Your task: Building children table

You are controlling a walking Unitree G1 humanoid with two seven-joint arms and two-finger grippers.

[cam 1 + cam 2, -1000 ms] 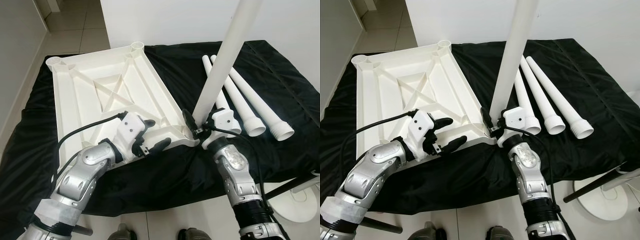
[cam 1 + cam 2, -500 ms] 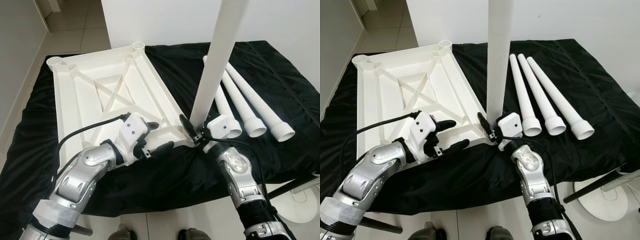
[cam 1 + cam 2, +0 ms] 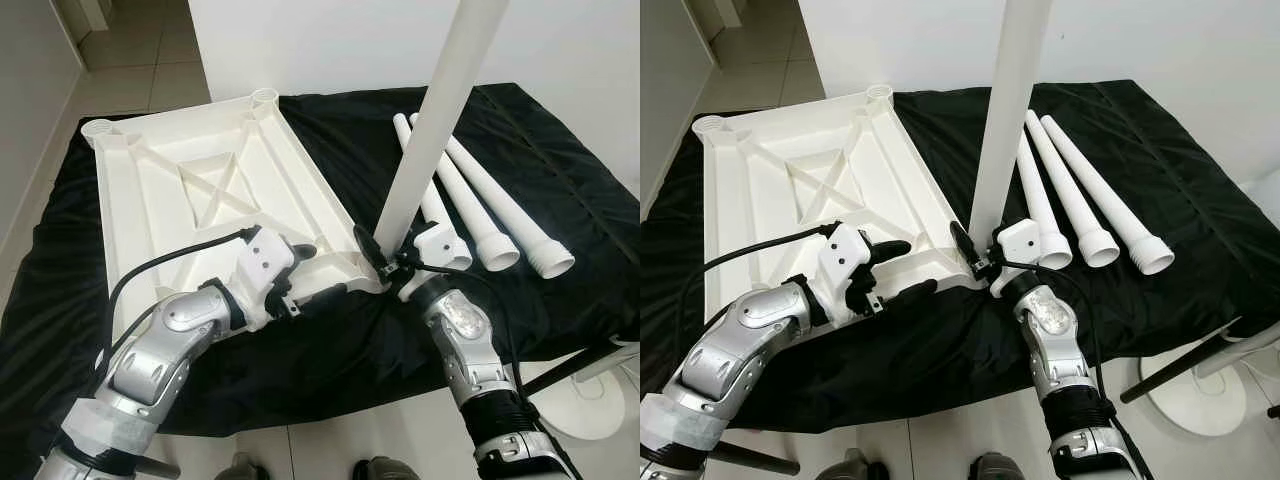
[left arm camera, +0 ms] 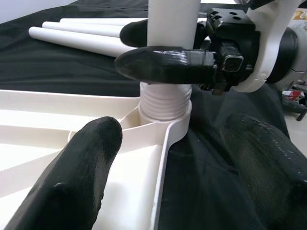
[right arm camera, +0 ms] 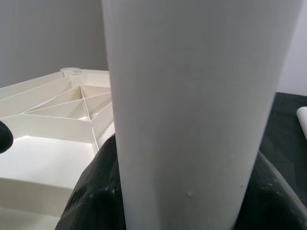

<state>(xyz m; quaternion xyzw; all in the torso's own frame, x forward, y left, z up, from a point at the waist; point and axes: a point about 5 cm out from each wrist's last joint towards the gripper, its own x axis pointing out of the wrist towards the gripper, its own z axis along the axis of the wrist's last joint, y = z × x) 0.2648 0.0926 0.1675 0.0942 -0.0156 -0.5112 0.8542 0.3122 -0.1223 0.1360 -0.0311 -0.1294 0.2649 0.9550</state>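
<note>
The white tabletop [image 3: 190, 190] lies upside down on a black cloth [image 3: 560, 170]. One white leg [image 3: 432, 125] stands nearly upright in the near right corner socket, leaning a little to the right. Its threaded end [image 4: 164, 101] sits in that socket. My right gripper [image 3: 387, 256] is shut on the leg just above the socket. My left gripper [image 3: 314, 272] is open beside the same corner, one finger [image 4: 79, 167] over the tabletop's inside and the other over the cloth. Three loose legs [image 3: 485, 210] lie side by side to the right.
The cloth-covered surface ends close in front of me, with tiled floor [image 3: 330, 450] below. A white round stand base [image 3: 600, 405] and a dark slanted rod [image 3: 570, 362] are at the lower right. A white wall [image 3: 330, 40] rises behind.
The held leg swung from a rightward lean to almost vertical, then back to a slight lean. The camera shifted a little. My left gripper has stayed by the corner.
</note>
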